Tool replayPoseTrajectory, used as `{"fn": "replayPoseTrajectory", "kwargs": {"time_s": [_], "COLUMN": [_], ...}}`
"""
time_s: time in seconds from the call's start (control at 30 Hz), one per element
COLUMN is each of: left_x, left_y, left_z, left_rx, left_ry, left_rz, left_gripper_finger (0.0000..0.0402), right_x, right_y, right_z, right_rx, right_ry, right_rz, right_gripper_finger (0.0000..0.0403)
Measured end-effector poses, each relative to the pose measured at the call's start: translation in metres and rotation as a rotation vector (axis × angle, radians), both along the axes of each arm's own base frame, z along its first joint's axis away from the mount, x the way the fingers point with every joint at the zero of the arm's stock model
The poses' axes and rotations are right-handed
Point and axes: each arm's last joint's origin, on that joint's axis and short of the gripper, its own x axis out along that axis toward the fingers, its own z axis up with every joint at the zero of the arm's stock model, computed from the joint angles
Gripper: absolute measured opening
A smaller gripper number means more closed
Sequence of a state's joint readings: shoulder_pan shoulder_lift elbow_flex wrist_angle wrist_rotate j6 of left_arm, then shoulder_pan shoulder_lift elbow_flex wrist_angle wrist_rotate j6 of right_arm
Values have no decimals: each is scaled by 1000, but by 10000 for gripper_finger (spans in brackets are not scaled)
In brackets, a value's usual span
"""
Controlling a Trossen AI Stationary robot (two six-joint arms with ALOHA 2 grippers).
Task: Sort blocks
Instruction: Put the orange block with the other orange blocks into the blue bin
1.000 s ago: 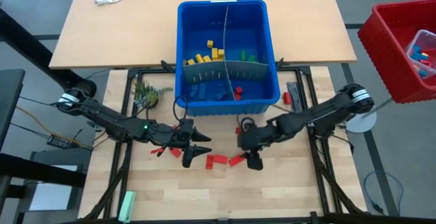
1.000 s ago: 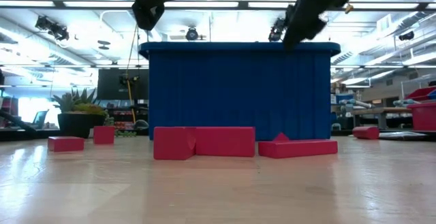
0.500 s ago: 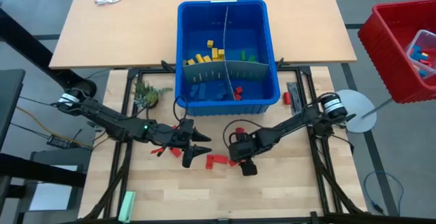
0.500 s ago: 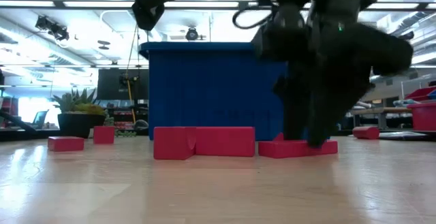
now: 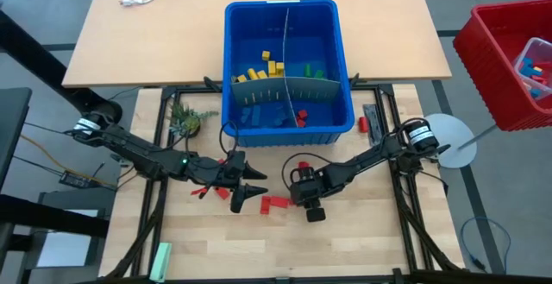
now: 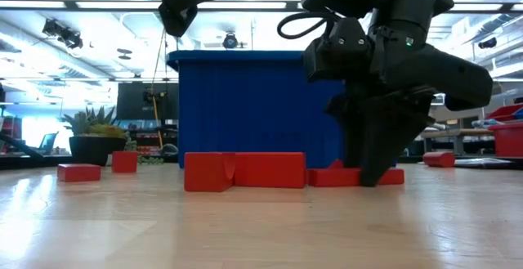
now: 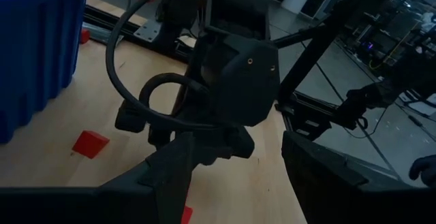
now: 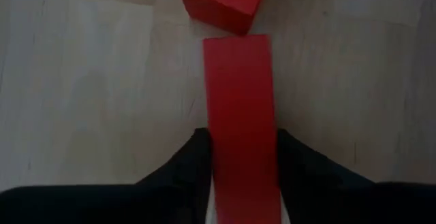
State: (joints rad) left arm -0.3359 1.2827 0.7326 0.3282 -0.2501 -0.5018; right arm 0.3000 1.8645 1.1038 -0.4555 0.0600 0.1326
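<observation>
Red block (image 8: 240,125) on the table sits between right claw (image 8: 242,166) fingers

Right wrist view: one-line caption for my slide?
Right gripper fingers straddle a long red block on the wooden table.

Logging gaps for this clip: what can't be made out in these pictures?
- High view: the long red plastic brick is hidden under the right gripper.
- Low view: the blue plastic bin's contents are hidden by its wall.
- Right wrist view: the brick's near end is cut off by the picture's edge.
</observation>
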Motion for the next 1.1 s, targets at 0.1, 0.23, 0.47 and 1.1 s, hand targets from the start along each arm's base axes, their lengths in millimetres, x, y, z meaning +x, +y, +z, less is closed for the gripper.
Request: {"fn": "replayPoseTrajectory", "kwargs": {"time_s": [0.1,0.23,0.47,1.1], "left_x": [0,0,0,0], "left_y": [0,0,0,0], "left_z": [0,0,0,1], "left_rx": [0,0,0,-2], "left_ry": [0,0,-1,-5], "left_rz": [0,0,0,0], "left_gripper_finger": [232,232,232,232], "right_x": [0,-3,-16,-91], "right_y": [0,-1,-4,-70], "right_z": [1,5,43,195], "right_rx": [-3,-3,-1,-219], "right_ry": [-2,6,-67,-699], "right_rz": [-2,-5,-58,-537], "right_gripper_finger": [107,107,107,109]}}
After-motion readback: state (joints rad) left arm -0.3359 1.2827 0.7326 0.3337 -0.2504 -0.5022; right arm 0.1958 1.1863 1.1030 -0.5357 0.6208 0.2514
